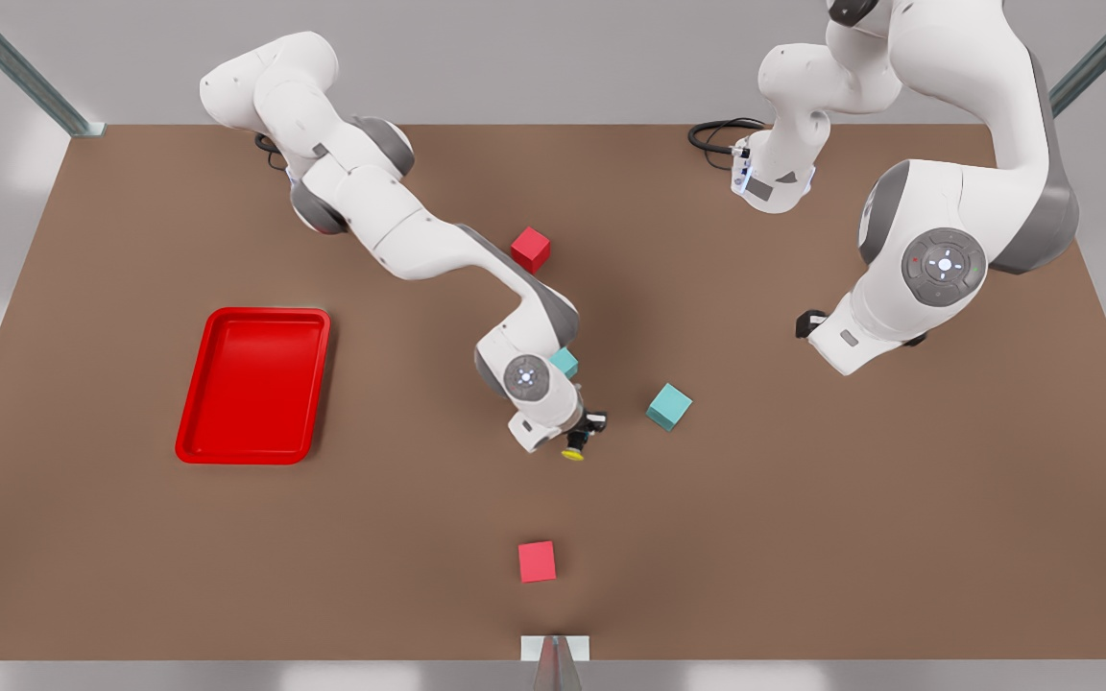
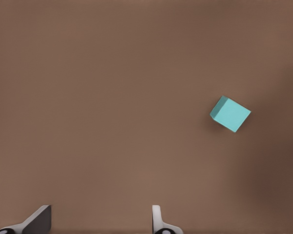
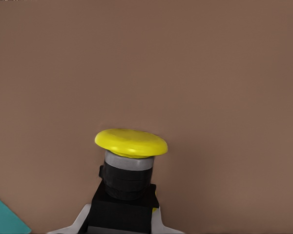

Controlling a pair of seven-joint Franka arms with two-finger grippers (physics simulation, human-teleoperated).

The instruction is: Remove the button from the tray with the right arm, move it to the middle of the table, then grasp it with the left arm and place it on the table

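Front view: right claw (image 1: 580, 438) clamps the button (image 1: 573, 451) over mid-table (image 1: 803, 537), tray (image 1: 255, 451) well apart. Left claw (image 2: 100, 222), fingers spread and holding nothing, waits near a teal cube (image 2: 230, 113).

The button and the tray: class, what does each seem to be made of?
Button: glossy yellow cap, likely plastic, showing soft highlights; matte dark body, held in the right gripper. Tray: smooth bright-red plastic by its look, with an evenly moulded rim. Both are renders, so this is uncertain.

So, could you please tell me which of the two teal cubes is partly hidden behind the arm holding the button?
The teal cube tucked against the wrist of the right gripper, which holds the button. The other teal cube sits fully exposed toward the front view's right.
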